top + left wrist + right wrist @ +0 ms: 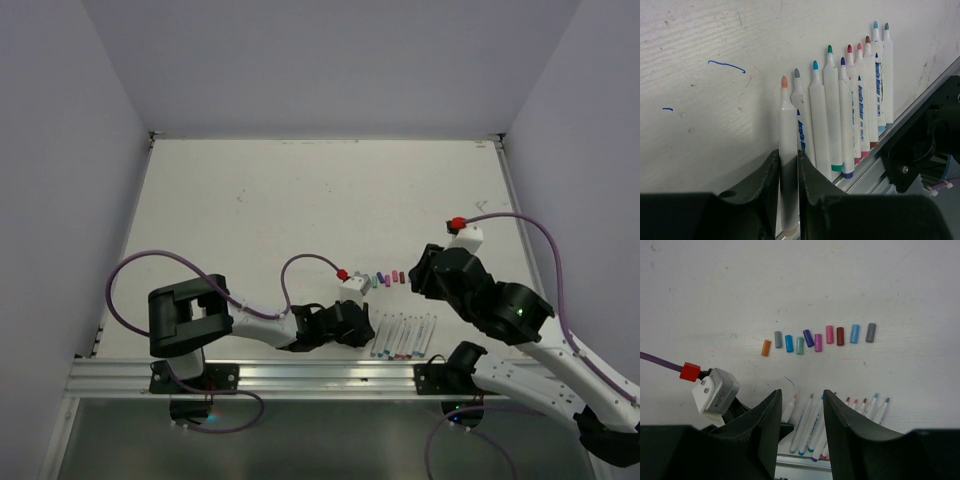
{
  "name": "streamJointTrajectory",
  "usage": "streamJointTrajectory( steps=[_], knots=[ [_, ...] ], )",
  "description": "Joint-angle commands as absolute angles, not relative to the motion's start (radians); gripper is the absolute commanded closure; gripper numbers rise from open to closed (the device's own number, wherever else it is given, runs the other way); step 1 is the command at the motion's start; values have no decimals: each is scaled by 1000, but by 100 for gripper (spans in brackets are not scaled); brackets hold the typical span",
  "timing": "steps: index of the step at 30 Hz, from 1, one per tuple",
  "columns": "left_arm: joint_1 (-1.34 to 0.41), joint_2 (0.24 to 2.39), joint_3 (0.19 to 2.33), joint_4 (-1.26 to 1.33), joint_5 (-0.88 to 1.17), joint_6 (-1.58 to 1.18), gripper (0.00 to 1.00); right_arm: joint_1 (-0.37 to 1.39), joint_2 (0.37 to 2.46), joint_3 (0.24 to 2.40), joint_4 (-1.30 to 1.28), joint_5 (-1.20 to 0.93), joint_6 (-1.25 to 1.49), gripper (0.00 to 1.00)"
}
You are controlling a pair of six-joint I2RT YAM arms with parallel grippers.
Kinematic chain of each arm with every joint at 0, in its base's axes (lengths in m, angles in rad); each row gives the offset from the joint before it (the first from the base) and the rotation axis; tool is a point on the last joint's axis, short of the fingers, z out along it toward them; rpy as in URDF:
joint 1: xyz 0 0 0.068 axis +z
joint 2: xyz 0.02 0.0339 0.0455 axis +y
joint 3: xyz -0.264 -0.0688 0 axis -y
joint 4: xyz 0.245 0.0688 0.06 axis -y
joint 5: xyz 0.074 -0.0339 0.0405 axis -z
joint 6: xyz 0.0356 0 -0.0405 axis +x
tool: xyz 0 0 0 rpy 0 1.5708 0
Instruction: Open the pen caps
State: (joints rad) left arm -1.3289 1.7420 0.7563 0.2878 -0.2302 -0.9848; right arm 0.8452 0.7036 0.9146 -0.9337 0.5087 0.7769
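Several uncapped white pens (850, 115) lie side by side along the table's near edge, tips pointing away. My left gripper (788, 159) is shut on the barrel of the orange-tipped pen (787, 125), the leftmost of the row, which rests on the table. The pen caps (818, 339) lie in a loose row farther out, from an orange cap (766, 348) at the left to a grey cap (870, 332) at the right. My right gripper (801, 396) hangs open above the pens (812, 427), with nothing between its fingers. From above, the caps (386, 279) sit just beyond the pens (405, 337).
An aluminium rail (300, 378) runs along the table's near edge, right behind the pens' ends. Short blue ink marks (726, 65) stain the white tabletop (300, 200). The left arm's wrist camera (715, 390) sits left of the pens. Grey walls enclose the table.
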Motion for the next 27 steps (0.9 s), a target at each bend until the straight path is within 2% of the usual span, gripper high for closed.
streamJointTrajectory(
  steps=[1,7,12,15,16,19,21,24,25,26,27],
  knots=[
    [-1325,1743,746,348,-230,-1003,77,845,703,904,-951,549,798,58],
    [-1324,1749,747,359,-221,-999,61,845,724,876,-917,525,805,57],
    [-1325,1726,721,359,-244,-1000,52,845,730,854,-904,518,810,57],
    [-1325,1691,698,353,-271,-999,44,845,724,844,-904,518,815,54],
    [-1325,1666,692,339,-284,-997,42,847,723,839,-904,520,816,43],
    [-1324,1603,660,321,-325,-988,39,847,715,821,-916,523,837,22],
    [-1324,1566,638,307,-357,-976,34,845,712,805,-937,525,859,13],
    [-1324,1482,608,284,-406,-951,30,845,712,769,-953,511,887,7],
    [-1324,1441,601,269,-417,-948,24,845,716,758,-953,480,896,6],
    [-1321,1419,594,259,-439,-945,6,845,722,747,-931,456,903,6],
    [-1313,1399,578,252,-442,-942,0,845,729,727,-928,437,913,6]
  ],
)
